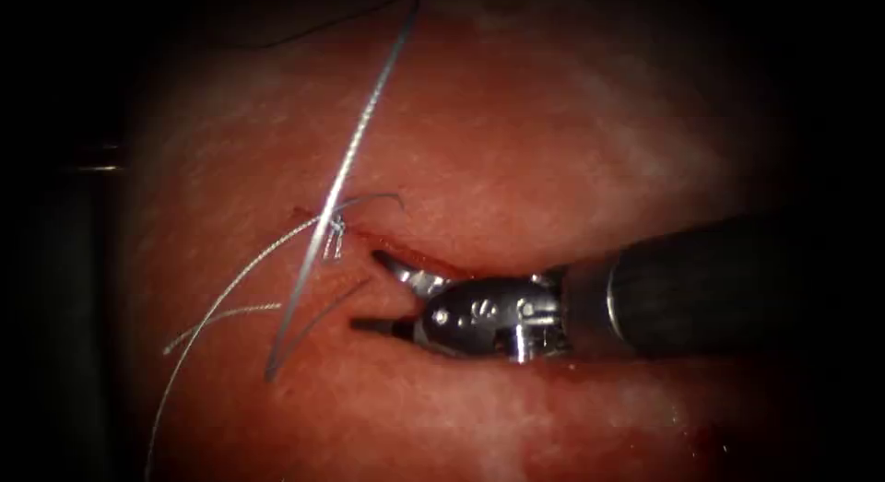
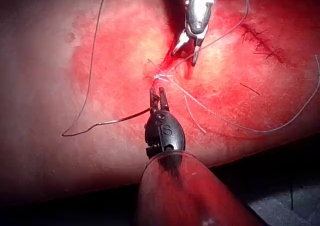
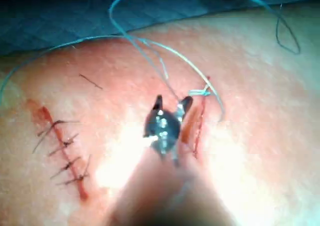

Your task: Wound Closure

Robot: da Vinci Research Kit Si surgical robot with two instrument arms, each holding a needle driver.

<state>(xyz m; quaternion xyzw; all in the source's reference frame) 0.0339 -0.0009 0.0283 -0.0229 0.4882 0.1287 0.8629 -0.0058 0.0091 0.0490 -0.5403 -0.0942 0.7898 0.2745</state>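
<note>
We find the endoscope view dim and dark at every border, with light pooled on the central tissue (image 1: 516,150). Glare marks the right tool (image 1: 366,289) and the thread (image 1: 355,141). In the right wrist view, a bright patch washes out the tissue beside the shaft.

A row of old stitches (image 3: 62,146) runs in a straight line, short dark thread ends sticking out at each crossing and a reddish stain at both ends of the line. A dark blue-grey cloth (image 3: 75,16) lies under and beyond the tissue (image 3: 260,156), along its edge.
</note>
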